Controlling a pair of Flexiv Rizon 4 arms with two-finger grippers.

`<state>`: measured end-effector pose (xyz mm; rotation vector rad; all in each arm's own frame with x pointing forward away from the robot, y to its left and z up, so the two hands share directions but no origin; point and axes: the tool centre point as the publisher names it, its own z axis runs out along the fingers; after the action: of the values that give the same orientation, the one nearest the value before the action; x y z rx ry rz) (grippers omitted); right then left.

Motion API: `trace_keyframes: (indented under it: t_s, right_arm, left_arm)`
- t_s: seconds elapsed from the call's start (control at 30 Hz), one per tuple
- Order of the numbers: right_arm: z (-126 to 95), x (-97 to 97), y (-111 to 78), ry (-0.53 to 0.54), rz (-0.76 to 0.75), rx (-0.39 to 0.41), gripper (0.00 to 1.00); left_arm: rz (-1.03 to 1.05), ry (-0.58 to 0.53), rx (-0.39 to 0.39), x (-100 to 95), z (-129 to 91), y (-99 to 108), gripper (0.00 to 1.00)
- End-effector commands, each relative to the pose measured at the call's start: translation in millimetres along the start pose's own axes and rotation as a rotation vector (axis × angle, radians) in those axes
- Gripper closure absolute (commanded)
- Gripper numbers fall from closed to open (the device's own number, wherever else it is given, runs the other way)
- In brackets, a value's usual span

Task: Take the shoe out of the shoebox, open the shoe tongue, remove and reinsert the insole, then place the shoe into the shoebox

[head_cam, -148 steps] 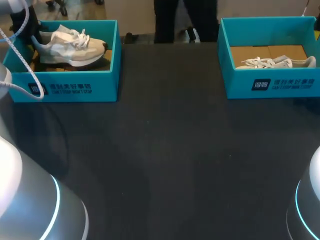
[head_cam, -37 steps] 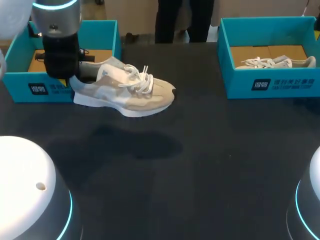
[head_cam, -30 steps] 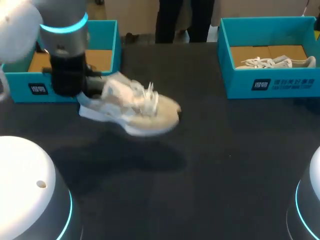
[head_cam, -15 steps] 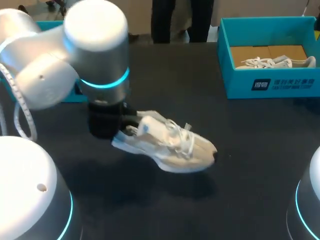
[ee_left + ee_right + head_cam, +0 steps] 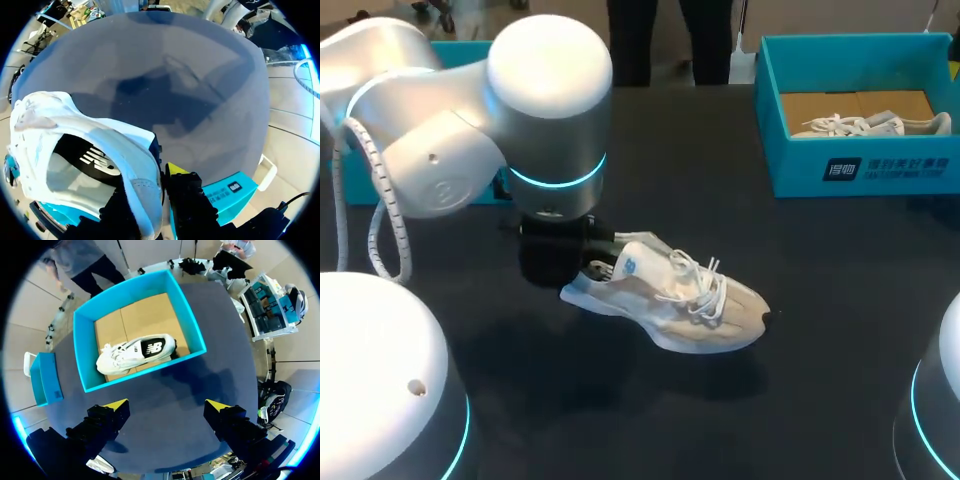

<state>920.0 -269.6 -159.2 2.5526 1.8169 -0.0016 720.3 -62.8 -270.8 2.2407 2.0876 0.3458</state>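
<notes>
Left gripper [image 5: 155, 185]: closed on the shoe's heel collar, one yellow tip outside the wall and the other finger inside the opening.
Shoe [image 5: 670, 300]: near the middle of the table [image 5: 720, 430], well apart from both boxes; sole low over the cloth, contact impossible to judge.
Long axis: heel at the left gripper, toe pointing away toward the robot's right and slightly toward the near edge; upper facing up, barely tilted.
Key relation: toe, laces [image 5: 705, 288] and tongue [image 5: 642, 260] all lie on the right arm's side of the shoe, so opening the tongue looks like work for the right arm while the left pins the heel.
Right gripper [image 5: 165, 410]: spread wide, holding nothing, hanging above the table on the near side of the right shoebox [image 5: 85, 350] and far from the shoe.
Second shoe [image 5: 135, 352]: lying upright inside the right shoebox, untouched.
Step in hand: setting the shoe down, judging by its low position; tongue and insole work not yet begun.
Head view only: the whole shoe and its heading, though the left wrist hides the grip itself.
Left wrist view only: the pinch on the collar, the dark insole [image 5: 85, 157] seated inside, and the left shoebox [image 5: 227, 192] behind the fingers.
Right wrist view only: the wide gap between the right fingers.
</notes>
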Motion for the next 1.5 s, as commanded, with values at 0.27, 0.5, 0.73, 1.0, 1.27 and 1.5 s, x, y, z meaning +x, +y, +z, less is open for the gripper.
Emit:
trace_keyframes:
  t_s: [0.27, 0.5, 0.73, 1.0, 1.27, 1.5]
  right_arm:
    - [0, -0.2, -0.3, 0.0, 0.001, 0.0, 0.0]
    - [0, -0.2, -0.3, 0.0, 0.001, 0.0, 0.0]
    - [0, -0.2, -0.3, 0.0, 0.001, 0.0, 0.0]
    - [0, -0.2, -0.3, 0.0, 0.001, 0.0, 0.0]
    - [0, -0.2, -0.3, 0.0, 0.001, 0.0, 0.0]
    - [0, -0.2, -0.3, 0.0, 0.001, 0.0, 0.0]
  left_arm:
    - [0.004, 0.037, 0.04, -42.7, 27, -27, 1.0]
    - [-0.02, 0.064, 0.069, -75.1, 46, -36, 1.0]
    - [-0.026, 0.076, 0.088, -99.0, 62, -41, 1.0]
    - [-0.011, 0.083, 0.095, -115.7, 74, -45, 1.0]
    - [-0.027, 0.091, 0.109, -123.5, 82, -43, 1.0]
    - [-0.024, 0.086, 0.121, -126.3, 96, -42, 1.0]
